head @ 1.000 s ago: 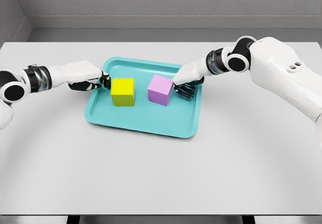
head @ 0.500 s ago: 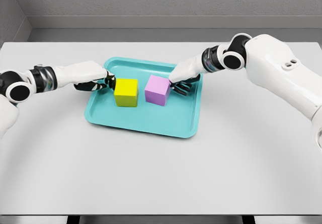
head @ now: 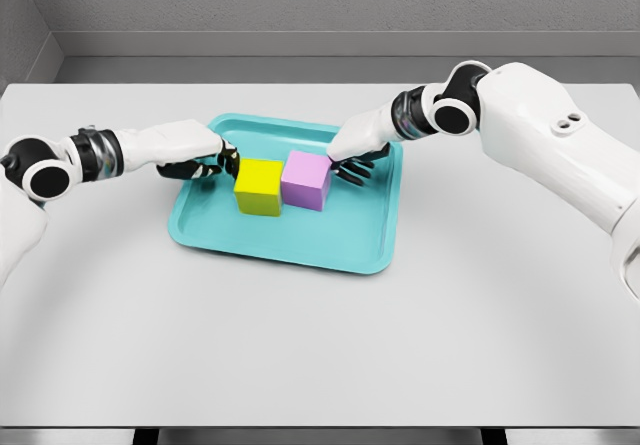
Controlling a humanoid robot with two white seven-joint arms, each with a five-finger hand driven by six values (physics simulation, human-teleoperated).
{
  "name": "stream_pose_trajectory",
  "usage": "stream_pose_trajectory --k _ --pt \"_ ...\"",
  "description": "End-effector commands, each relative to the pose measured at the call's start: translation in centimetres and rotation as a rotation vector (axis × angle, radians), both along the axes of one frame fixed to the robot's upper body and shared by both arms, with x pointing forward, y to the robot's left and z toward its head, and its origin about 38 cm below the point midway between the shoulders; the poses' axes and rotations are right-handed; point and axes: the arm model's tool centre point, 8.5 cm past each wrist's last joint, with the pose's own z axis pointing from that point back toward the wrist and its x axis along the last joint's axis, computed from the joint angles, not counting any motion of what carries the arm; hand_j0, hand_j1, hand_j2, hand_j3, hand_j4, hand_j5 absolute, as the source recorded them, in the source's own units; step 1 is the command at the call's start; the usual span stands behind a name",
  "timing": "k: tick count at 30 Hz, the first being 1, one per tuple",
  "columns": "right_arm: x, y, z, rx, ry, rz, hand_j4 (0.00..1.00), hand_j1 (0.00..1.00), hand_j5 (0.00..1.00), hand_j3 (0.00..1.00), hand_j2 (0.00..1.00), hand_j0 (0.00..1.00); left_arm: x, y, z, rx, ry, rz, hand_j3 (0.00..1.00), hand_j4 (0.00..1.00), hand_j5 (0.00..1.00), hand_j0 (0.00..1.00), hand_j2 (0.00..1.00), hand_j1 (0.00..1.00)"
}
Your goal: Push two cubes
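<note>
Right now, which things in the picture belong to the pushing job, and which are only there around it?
Belong to the job:
- yellow cube
- pink cube, touching the yellow one
- left hand, at the yellow cube's outer side
- right hand, at the pink cube's outer side

Only there:
- teal tray, under both cubes
- white table

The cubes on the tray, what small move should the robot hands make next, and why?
Probably stop pressing and ease both hands back. The yellow cube and pink cube look side by side with no gap visible, near the middle of the tray. The left robot hand sits against the yellow one's outer side, the right robot hand against the pink one's, so further pushing would only squeeze them.
</note>
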Motion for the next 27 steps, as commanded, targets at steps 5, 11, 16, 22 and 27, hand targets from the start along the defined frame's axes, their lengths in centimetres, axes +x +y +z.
stream_pose_trajectory --k 5,11,16,22,27 --pt "0.0 0.4 0.0 -0.016 -0.013 0.009 0.12 0.12 0.12 0.12 0.12 0.12 0.1 -0.9 -0.1 -0.018 0.003 -0.012 0.48 0.48 0.48 0.48 0.48 0.48" --pt "0.0 0.4 0.3 -0.019 -0.022 0.016 0.12 0.12 0.12 0.12 0.12 0.12 0.3 -0.7 0.0 -0.018 0.004 -0.004 0.48 0.48 0.48 0.48 0.48 0.48" --pt "0.5 -1.3 0.3 -0.053 -0.041 -0.012 0.12 0.12 0.12 0.12 0.12 0.12 0.3 -0.5 0.0 -0.018 0.004 -0.001 0.48 0.48 0.48 0.48 0.48 0.48" --pt "1.2 -1.3 1.2 -0.084 -0.085 -0.03 0.12 0.12 0.12 0.12 0.12 0.12 0.3 -0.2 0.4 -0.023 -0.002 0.004 0.49 0.49 0.49 0.49 0.49 0.49" --pt "1.4 -0.1 1.7 -0.116 -0.128 -0.027 0.12 0.12 0.12 0.12 0.12 0.12 0.3 1.4 1.7 -0.029 -0.02 0.02 0.49 0.49 0.49 0.49 0.49 0.49"
